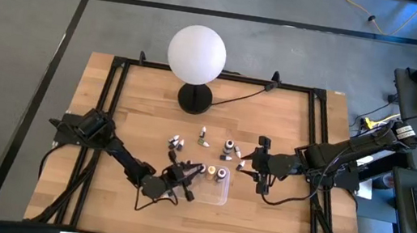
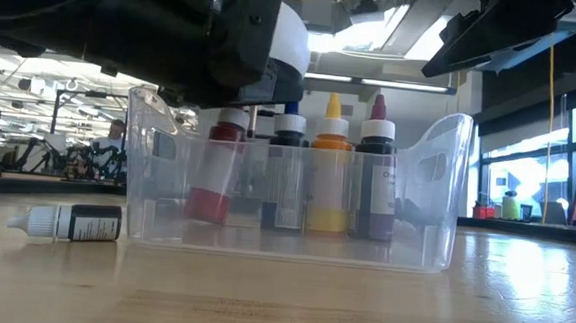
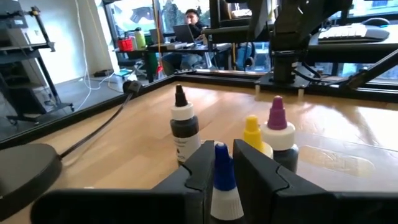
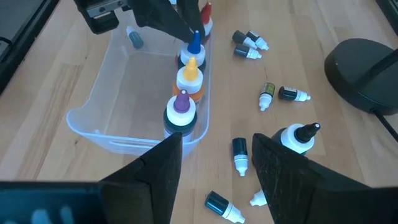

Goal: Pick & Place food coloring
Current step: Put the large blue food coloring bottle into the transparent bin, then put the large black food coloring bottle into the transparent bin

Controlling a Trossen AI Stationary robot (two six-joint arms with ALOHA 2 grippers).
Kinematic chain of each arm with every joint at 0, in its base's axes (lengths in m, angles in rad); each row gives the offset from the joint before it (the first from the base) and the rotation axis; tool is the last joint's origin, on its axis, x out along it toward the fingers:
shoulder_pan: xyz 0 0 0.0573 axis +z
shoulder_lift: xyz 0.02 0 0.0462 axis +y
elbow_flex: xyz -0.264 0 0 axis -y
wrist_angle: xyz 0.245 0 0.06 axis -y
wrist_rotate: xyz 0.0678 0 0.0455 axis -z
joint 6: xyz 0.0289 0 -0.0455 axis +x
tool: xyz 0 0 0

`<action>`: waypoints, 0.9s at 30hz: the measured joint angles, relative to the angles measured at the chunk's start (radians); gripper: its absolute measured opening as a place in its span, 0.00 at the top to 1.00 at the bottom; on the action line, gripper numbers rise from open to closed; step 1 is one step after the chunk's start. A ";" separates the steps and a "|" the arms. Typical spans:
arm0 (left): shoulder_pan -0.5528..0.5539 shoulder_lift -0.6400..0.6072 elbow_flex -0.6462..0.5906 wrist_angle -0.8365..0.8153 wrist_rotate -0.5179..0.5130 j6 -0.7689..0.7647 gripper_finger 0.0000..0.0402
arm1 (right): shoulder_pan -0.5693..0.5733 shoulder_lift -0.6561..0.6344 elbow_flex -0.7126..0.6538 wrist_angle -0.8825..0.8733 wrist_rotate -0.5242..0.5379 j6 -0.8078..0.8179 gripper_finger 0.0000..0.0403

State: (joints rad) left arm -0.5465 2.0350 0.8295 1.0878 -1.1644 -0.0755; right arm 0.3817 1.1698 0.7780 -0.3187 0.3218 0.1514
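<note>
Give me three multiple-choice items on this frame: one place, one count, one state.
1. Where is the blue-capped dropper bottle? A on the floor; B in the clear plastic tray; C under the white globe lamp.
2. How many bottles stand upright in the tray? A two; B six; C four.
3. The right gripper is: A open and empty; B shut on a bottle; C out of view.

Key:
- 1 B: it stands in the tray, with the left gripper at its cap.
- 2 C: red, blue, yellow and purple caps show in one row.
- 3 A: its fingers stand apart above the loose bottles on the wooden table, with nothing between them.
</note>
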 joint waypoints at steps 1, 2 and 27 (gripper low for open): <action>0.000 0.000 0.000 0.000 0.007 0.000 0.87 | 0.000 0.000 0.000 0.000 0.000 0.000 0.51; 0.000 0.000 0.000 0.000 0.011 0.000 0.87 | 0.000 0.000 0.000 0.000 0.000 0.000 0.51; -0.023 -0.001 0.000 0.145 0.014 0.195 0.86 | 0.000 0.000 0.000 0.000 0.000 -0.003 0.51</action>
State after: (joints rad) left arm -0.5690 2.0342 0.8295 1.2327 -1.1505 0.1198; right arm 0.3818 1.1698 0.7780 -0.3183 0.3218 0.1480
